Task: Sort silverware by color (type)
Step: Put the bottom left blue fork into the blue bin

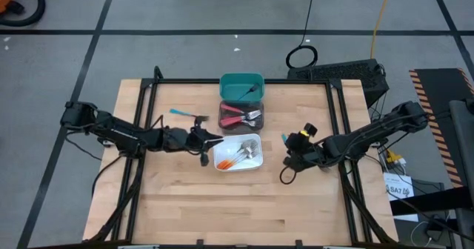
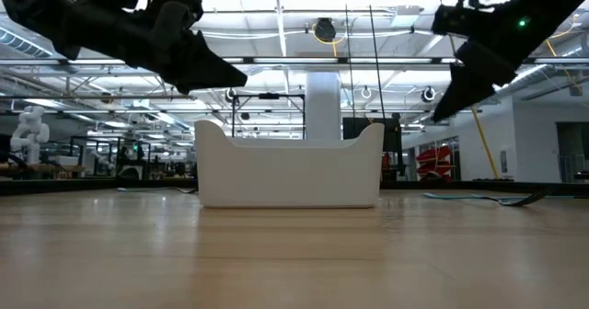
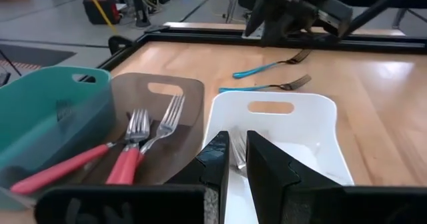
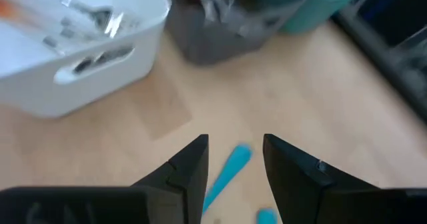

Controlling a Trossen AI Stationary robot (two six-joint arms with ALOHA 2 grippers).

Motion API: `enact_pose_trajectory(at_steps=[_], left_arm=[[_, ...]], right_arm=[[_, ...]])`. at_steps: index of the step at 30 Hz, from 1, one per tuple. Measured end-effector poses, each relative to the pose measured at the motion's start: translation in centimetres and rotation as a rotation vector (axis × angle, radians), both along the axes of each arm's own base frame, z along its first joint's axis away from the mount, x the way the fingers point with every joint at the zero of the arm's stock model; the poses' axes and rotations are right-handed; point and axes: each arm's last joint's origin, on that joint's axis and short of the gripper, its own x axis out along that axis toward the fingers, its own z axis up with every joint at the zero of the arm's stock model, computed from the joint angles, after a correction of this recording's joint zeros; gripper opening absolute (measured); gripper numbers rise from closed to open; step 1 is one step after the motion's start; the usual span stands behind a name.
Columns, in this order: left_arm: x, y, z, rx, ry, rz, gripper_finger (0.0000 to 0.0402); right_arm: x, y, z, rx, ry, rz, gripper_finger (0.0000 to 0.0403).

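Three bins stand in a row at mid-table. The teal bin (image 1: 241, 86) is farthest. The dark bin (image 1: 241, 115) holds red-handled forks (image 3: 127, 161). The white bin (image 1: 238, 153) holds orange-handled forks (image 1: 231, 158). My left gripper (image 3: 238, 159) hangs over the white bin's left rim, nearly shut on nothing. My right gripper (image 4: 235, 159) stands open right of the bins, above a blue-handled fork (image 4: 230, 167) that lies flat on the table, one finger to each side and clear of it. Another blue fork (image 1: 187, 114) lies left of the dark bin. My left gripper holds nothing between its two fingers. Only the silver heads of forks in the white bin show in the narrow gap at the fingertips; the fingers hide the handles. The fingers come almost level from the table's left. They are held clear, above the white bin's rim.
Two blue forks (image 3: 267, 68) (image 3: 267, 87) lie on the wood beyond the white bin, under my right arm. Black frame rails (image 1: 148, 108) run along the table's left, right and far edges. Bare wood (image 1: 237, 204) fills the near half.
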Motion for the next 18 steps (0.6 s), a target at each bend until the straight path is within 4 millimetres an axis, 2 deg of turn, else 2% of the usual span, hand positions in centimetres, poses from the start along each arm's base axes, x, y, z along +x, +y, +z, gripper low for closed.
enact_pose_trajectory(at_steps=[9,13,18], left_arm=[[0.0,-0.6,-0.3,0.011,0.021,-0.033,0.0053],[0.0,-0.9,-0.3,0.009,0.024,-0.046,0.0053],[-0.1,-1.1,-0.5,0.01,0.04,-0.054,0.0053]], right_arm=[[-0.2,0.1,-0.9,0.277,0.09,0.057,0.0139],[-0.2,0.1,-1.2,0.396,0.111,0.026,0.0139],[-0.1,0.2,-1.8,0.439,0.136,-0.024,0.0139]])
